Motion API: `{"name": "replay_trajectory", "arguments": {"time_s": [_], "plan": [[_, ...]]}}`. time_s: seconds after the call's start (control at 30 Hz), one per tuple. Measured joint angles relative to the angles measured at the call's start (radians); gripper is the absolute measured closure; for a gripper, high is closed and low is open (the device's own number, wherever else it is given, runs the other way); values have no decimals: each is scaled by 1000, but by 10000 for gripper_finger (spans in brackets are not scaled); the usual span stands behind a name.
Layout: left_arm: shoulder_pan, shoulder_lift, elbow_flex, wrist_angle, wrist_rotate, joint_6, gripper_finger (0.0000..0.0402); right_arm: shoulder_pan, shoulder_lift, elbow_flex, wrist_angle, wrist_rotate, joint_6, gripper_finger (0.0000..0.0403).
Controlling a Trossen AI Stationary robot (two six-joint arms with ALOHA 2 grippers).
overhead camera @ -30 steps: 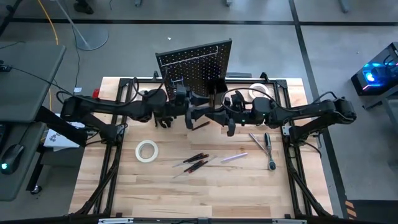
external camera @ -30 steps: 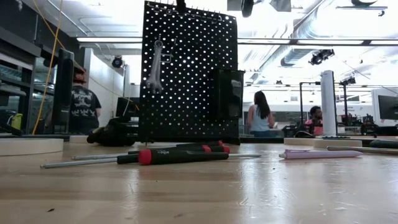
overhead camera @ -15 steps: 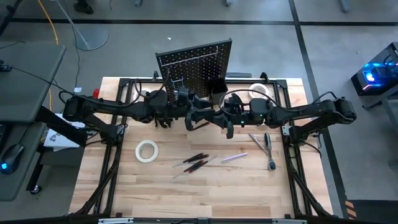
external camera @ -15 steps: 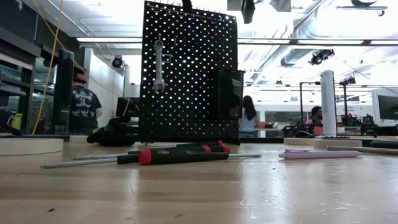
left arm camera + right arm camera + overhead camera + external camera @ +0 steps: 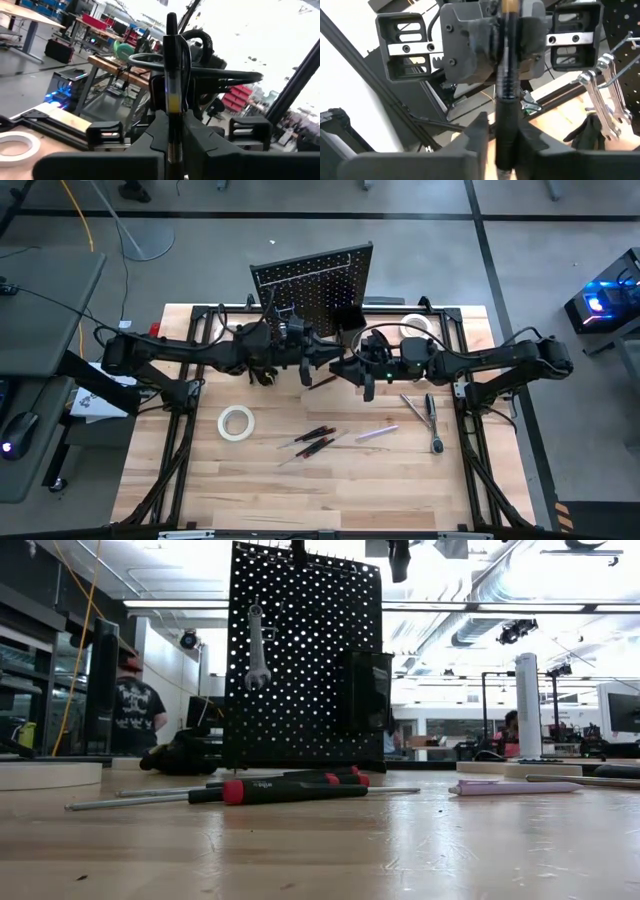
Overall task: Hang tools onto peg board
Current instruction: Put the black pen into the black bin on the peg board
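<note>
Since a second ago, the silver wrench (image 5: 257, 645) on the peg board (image 5: 315, 285) has swung from a tilt to hang straight down, and the left gripper (image 5: 316, 366) has closed on a tool.

Reading from the left of the high view, we note a white tape roll (image 5: 236, 422) lying flat on the wooden table (image 5: 300, 490), apart from the other tools. Next comes the left gripper, raised in front of the peg board; in its wrist view its fingers (image 5: 152, 132) are pressed together on a slim dark screwdriver (image 5: 171, 85). The peg board stands upright at the table's far edge, with the wrench on its left part and a small black bin (image 5: 370, 690) on its right.

Nearer the front, we see three red-and-black-handled screwdrivers (image 5: 315, 440) lying together, then a purple tool (image 5: 377, 433) just to their right.

The right gripper (image 5: 347, 368) faces the left one, around the same screwdriver's dark handle; whether it clamps or merely flanks the handle we cannot tell. Farther right lie a ratchet and wrench (image 5: 430, 415), and a second tape roll (image 5: 415, 325) beside the board.
</note>
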Motion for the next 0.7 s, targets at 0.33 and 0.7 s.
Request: {"name": "replay_trajectory", "arguments": {"time_s": [0.33, 0.7], "plan": [[30, -85, 0, -154, -15, 152, 397, -8, -99, 0, -129, -1, -8, 261], [32, -94, -2, -227, -43, 182, 399, -37, -140, 0, -172, 8, -53, 259]]}}
